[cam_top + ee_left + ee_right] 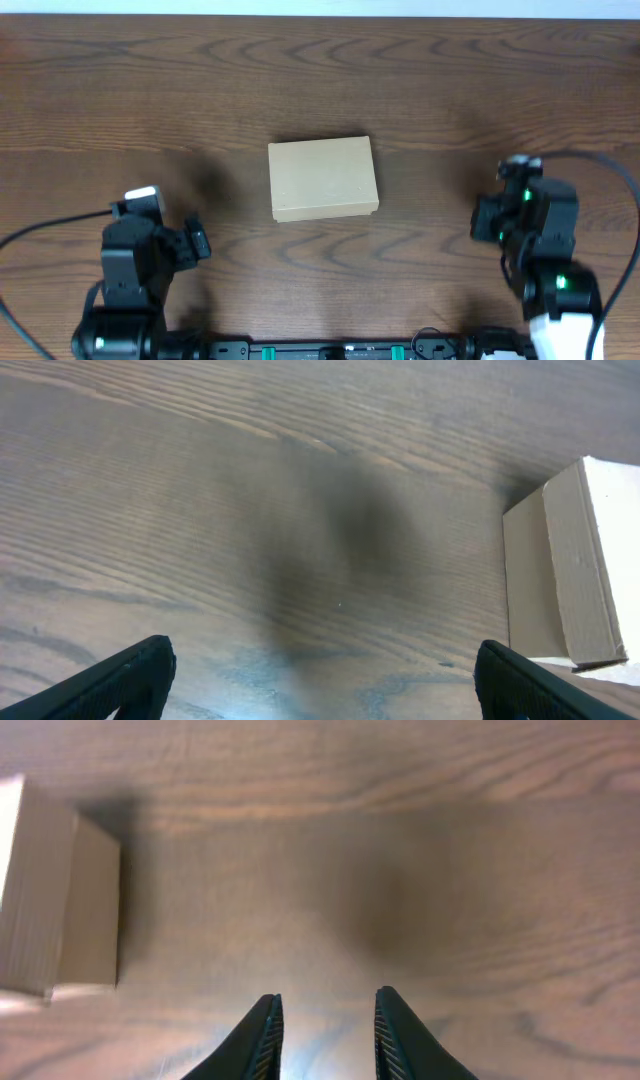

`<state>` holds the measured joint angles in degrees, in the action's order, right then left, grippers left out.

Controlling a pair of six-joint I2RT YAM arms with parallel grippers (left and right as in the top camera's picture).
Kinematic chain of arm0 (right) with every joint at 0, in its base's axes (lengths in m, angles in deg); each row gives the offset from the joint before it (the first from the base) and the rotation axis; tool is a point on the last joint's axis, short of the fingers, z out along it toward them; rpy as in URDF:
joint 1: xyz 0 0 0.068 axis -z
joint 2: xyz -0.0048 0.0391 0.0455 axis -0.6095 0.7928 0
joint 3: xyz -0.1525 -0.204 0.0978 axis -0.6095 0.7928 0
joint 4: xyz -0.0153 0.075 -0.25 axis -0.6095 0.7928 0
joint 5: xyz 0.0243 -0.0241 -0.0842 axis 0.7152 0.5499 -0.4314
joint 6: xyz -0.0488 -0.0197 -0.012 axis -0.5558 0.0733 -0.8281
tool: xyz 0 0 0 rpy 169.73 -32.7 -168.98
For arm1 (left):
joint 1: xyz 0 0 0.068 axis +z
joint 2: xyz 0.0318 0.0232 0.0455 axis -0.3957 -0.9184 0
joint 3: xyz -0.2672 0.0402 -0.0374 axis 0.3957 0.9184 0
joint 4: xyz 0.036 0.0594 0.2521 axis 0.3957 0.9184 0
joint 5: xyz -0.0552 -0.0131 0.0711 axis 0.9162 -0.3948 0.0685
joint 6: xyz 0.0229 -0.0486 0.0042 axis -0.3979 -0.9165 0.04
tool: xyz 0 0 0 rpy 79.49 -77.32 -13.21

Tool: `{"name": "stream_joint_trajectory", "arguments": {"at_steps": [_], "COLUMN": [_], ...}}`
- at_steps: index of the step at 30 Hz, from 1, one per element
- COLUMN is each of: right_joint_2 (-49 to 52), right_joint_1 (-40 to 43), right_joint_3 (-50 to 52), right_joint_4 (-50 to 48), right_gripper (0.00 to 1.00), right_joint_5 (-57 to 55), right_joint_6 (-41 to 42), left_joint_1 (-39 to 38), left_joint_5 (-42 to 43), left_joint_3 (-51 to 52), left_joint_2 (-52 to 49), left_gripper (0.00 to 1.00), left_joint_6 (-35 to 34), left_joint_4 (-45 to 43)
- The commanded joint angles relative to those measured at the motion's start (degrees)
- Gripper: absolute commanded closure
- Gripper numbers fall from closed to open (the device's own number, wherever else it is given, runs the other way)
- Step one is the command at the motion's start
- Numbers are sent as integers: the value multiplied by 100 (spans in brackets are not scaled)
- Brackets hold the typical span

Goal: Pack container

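Note:
The container (323,178) is a small tan cardboard box lying in the middle of the wooden table with its flap lid closed. It shows at the right edge of the left wrist view (580,560) and at the left edge of the right wrist view (55,900). My left gripper (195,240) is near the front left, well apart from the box; its fingers (320,665) are spread wide and empty. My right gripper (487,220) is at the front right, also apart from the box; its fingers (328,1015) have a narrow gap with nothing between them. No items to pack are in view.
The dark wood table (320,70) stretches behind and beside the box. Black cables run from both arms toward the front edge, where a black bar with green lights (330,350) lies.

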<state>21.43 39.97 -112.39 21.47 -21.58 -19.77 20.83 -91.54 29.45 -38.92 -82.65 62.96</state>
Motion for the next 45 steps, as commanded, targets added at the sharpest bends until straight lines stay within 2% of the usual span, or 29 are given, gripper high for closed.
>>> {"name": "stream_joint_trajectory", "arguments": {"at_steps": [1, 5, 11, 13, 14, 15, 45], "right_joint_2": [-651, -1126, -1167, -1167, -1167, -1167, -1167], "right_joint_1": [-46, -81, -96, -96, -96, -96, -96], "right_joint_3": [376, 643, 686, 686, 686, 686, 686], "right_joint_4": [96, 284, 389, 398, 396, 398, 442], "right_gripper": [74, 71, 69, 63, 20, 1, 1], "right_joint_5": [210, 208, 210, 208, 208, 205, 208], "right_joint_6": [9, -153, -146, -144, -146, -149, -149], "left_joint_1": [-24, -24, -24, -22, -22, -22, -22], "left_joint_5": [-151, -173, -173, -173, -170, -173, -170], "left_joint_3": [164, 225, 299, 326, 334, 334, 337], "left_joint_2": [326, 424, 424, 424, 424, 422, 422], "left_gripper": [5, 5, 5, 5, 4, 5, 5], "left_joint_6": [-170, -173, -175, -177, -188, -190, -188], "left_joint_4": [81, 166, 146, 129, 122, 122, 341]}}
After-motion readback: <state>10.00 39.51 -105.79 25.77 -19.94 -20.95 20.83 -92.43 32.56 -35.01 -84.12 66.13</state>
